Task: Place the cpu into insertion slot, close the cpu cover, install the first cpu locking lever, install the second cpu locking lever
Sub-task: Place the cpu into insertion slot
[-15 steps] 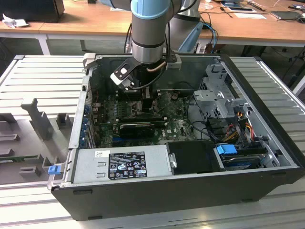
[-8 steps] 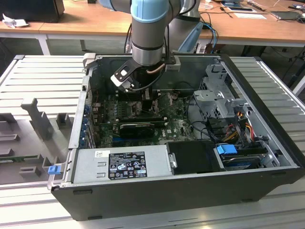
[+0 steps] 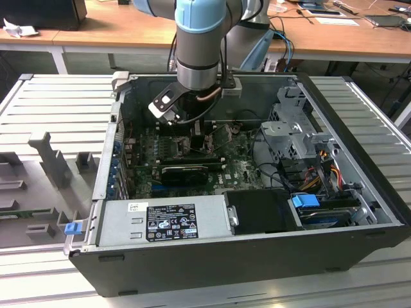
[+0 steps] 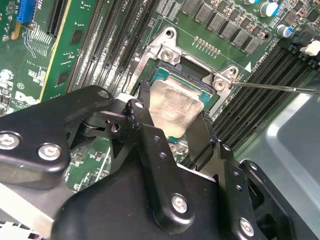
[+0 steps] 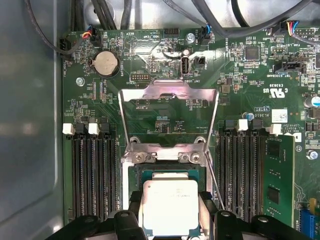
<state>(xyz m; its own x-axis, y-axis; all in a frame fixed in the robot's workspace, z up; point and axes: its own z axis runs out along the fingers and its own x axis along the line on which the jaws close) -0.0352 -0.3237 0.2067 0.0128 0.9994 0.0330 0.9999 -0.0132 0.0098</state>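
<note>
Working from the exterior view's left, I log a grey fixture bed [image 3: 45, 160] beside the open case [image 3: 212, 266]. The arm [image 3: 199, 51] reaches down into the case's middle, and the cables [image 3: 314, 170] sit toward the exterior view's right, well apart from it. In the second wrist view the gripper [image 4: 172, 111] is closed to chip width, one finger against each of two opposite edges of the cpu [image 4: 176, 100], so I judge it held. The cpu sits directly over the slot [image 4: 166, 75]; I cannot tell whether it is fully seated or just above the contacts. In the first wrist view the cover [image 5: 170, 92] stands swung open beyond the slot, clear of the chip. One thin lever [image 4: 280, 88] runs close past the slot's corner. Risks, in my judgement: if the chip goes down skewed or off its keying, the contacts beneath could be damaged. A finger could catch the slot frame or snag the lever. The raised cover could drop onto the fingers if jolted.
</note>
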